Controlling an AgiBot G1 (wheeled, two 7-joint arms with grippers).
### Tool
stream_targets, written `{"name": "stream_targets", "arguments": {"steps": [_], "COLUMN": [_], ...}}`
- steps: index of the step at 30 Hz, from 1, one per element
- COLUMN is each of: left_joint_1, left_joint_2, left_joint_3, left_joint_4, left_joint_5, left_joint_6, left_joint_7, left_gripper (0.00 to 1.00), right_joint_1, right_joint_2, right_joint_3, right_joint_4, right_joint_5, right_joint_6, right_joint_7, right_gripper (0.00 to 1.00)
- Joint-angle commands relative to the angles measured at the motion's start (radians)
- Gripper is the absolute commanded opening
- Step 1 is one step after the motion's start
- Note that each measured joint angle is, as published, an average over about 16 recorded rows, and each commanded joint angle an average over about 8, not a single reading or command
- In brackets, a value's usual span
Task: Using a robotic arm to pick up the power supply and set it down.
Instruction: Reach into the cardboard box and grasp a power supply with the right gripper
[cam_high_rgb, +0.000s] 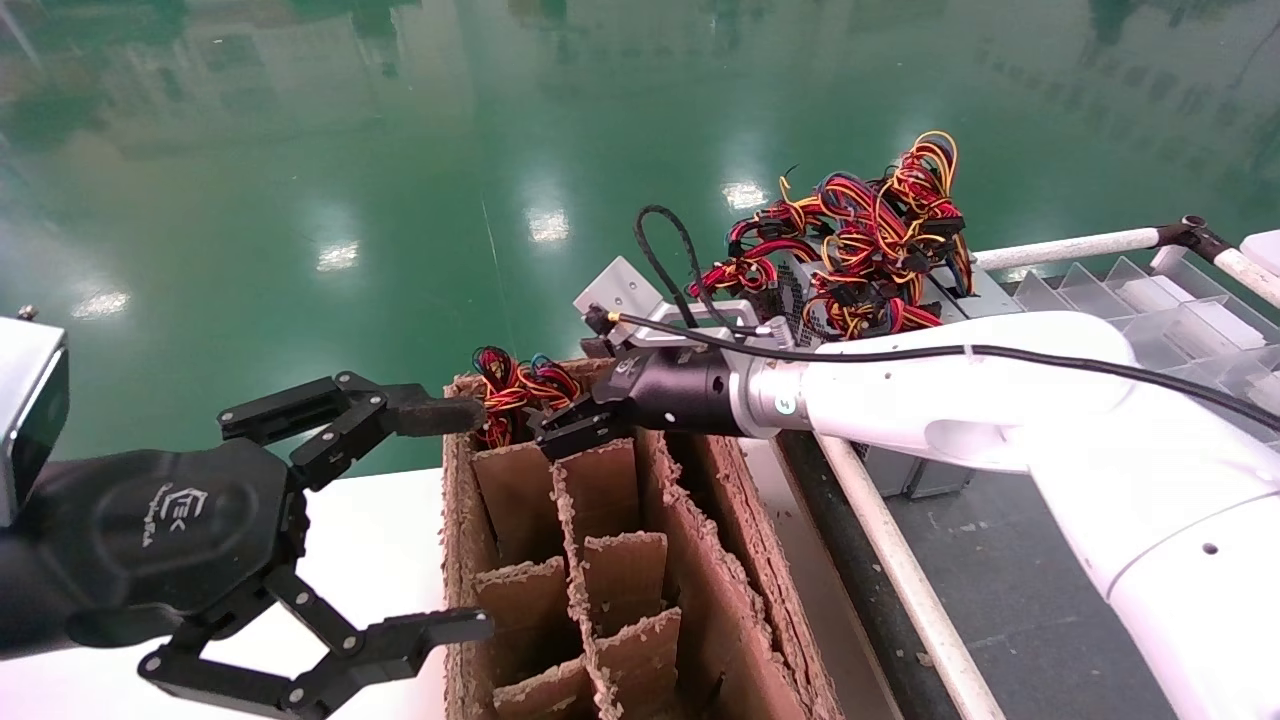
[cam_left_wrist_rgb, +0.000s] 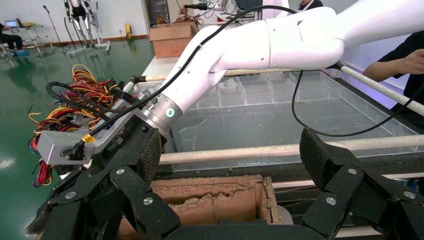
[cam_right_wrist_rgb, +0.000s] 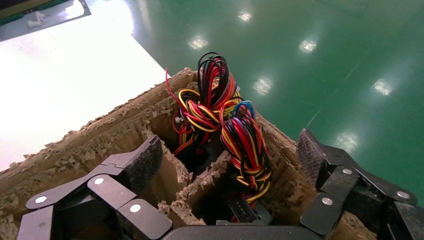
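Observation:
A bunch of red, yellow, black and blue wires sticks up from the far compartment of a brown cardboard box; the power supply's grey body below them is hidden. My right gripper hangs open just above that compartment, one finger on each side of the wires, touching nothing. In the head view the right gripper is at the box's far end, next to the wires. My left gripper is held open at the box's left side, holding nothing.
More grey power supplies with tangled wires are piled behind the right arm. A clear divided tray and a white rail lie at the right. The box's ragged dividers stand upright. A white table is under the left gripper.

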Motion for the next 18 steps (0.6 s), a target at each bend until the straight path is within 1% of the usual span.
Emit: {"name": "stream_targets", "arguments": {"steps": [1, 18], "left_joint_1": [0.000, 0.000], "left_joint_2": [0.000, 0.000], "left_joint_3": [0.000, 0.000], "left_joint_4": [0.000, 0.000], "left_joint_5": [0.000, 0.000], "left_joint_6": [0.000, 0.000], "left_joint_7": [0.000, 0.000], "left_gripper": [1.00, 1.00], "right_joint_1": [-0.002, -0.008], "right_joint_2": [-0.001, -0.003], "right_joint_3": [-0.015, -0.187], "right_joint_4": [0.005, 0.048], "right_joint_5": [0.012, 0.122], "right_joint_6": [0.015, 0.176], "right_joint_7": [-0.003, -0.023], "right_gripper": [0.00, 0.00]}}
